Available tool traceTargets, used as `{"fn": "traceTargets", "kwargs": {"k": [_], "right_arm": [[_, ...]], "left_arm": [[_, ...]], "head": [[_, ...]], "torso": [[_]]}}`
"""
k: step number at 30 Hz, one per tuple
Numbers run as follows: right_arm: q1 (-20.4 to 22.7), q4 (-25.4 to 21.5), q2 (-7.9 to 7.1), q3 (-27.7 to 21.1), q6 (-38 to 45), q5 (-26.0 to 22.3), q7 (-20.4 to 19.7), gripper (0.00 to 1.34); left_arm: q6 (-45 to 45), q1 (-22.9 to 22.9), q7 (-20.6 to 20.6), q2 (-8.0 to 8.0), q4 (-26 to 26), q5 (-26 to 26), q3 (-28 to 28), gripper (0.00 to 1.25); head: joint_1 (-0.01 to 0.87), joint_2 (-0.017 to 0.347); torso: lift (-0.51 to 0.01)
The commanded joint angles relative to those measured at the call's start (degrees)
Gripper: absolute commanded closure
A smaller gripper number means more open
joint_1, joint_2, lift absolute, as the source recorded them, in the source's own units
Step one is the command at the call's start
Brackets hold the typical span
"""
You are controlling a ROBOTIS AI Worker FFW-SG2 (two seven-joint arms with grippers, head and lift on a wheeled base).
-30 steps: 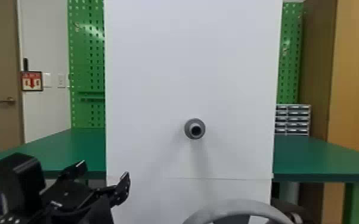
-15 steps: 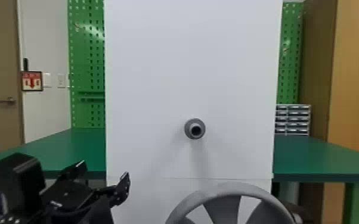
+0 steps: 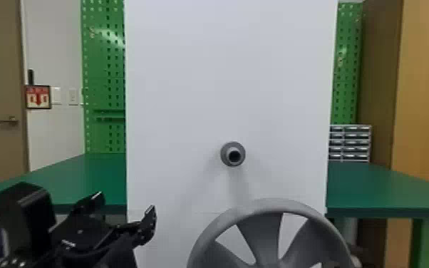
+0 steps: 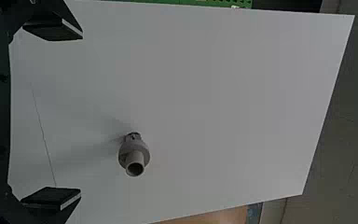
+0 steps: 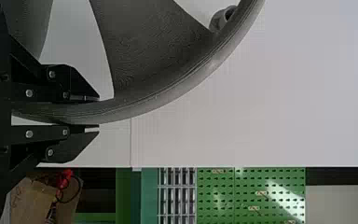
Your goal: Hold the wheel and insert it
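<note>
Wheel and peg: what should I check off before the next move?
1. Right gripper closed on the wheel's rim: ok.
2. Left gripper open and empty: ok.
3. Peg bare, nothing fitted on it: ok.
4. Wheel raised to the peg's height: not ok, its top edge is below the peg in the head view.
5. Wheel centred sideways on the peg: not ok, it sits to the right.
6. Hub hole unobstructed: cannot tell.
</note>
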Motion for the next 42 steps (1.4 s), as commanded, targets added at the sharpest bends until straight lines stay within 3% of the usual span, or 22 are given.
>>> {"fn": "traceTargets", "kwargs": {"k": [1,22,42], "right_arm": [[-1.58,-1.15,-0.12,0.14,3.11,-0.47,0.0,1.06],[-10.63,-3.87,-0.21,1.37,15.76,-1.87,0.0,1.06],[-17.13,-4.31,-0.47,2.16,20.77,-0.73,0.0,1.06]], "left_arm": [[0.0,0.0,0.0,-0.03,0.13,-0.03,-0.07,0.1],[0.0,-0.44,0.0,-0.03,0.48,-0.11,-0.6,0.1],[0.0,-0.44,0.0,-0.03,0.48,-0.29,-0.95,0.1]], "head": [[0.097,0.015],[0.097,0.015],[0.097,0.015]], "torso": [[-0.442],[-0.442],[-0.442]]}}
